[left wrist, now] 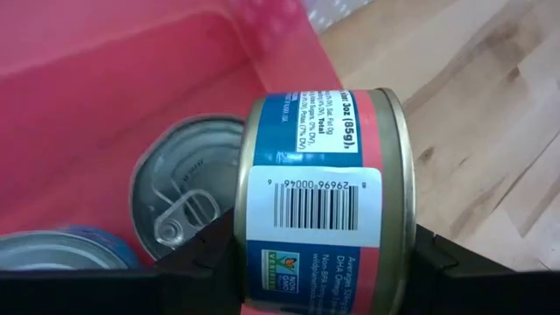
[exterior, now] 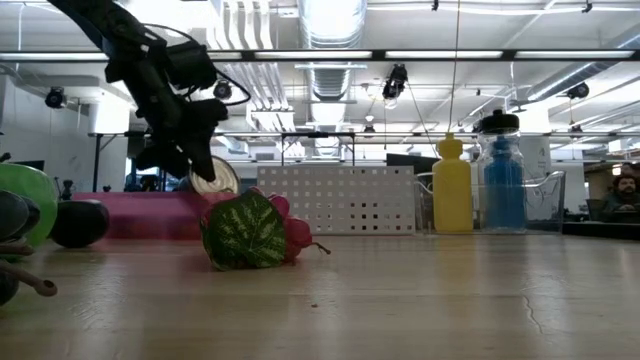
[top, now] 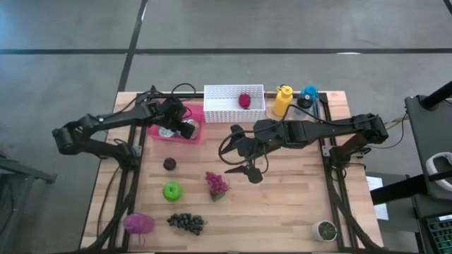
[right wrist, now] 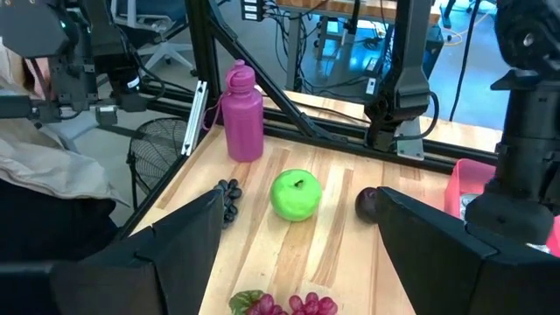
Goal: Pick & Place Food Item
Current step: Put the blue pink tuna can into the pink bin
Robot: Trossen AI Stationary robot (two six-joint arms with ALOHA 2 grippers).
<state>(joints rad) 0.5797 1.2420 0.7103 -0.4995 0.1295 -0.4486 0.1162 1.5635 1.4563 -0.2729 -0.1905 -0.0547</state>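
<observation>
Wooden tabletop's pretty cluttered. Left gripper [top: 188, 129], around 10 o'clock, has its jaws clamped on a small can [left wrist: 319, 206] over the pink bin [top: 171, 134], so looks like placing: next up, lower and release. Right gripper [top: 246, 169] hovers mid-table, jaws wide and empty, above the red grapes [top: 216, 184].

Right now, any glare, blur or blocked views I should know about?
Low view: ceiling strip lights blow out the top, and the near green apple at the picture's edge is soft. Left wrist view: the label-wrapped metal can in the left gripper fills the middle of the frame, hiding part of the pink bin. High view: evenly lit, soft shadows under the right gripper.
</observation>
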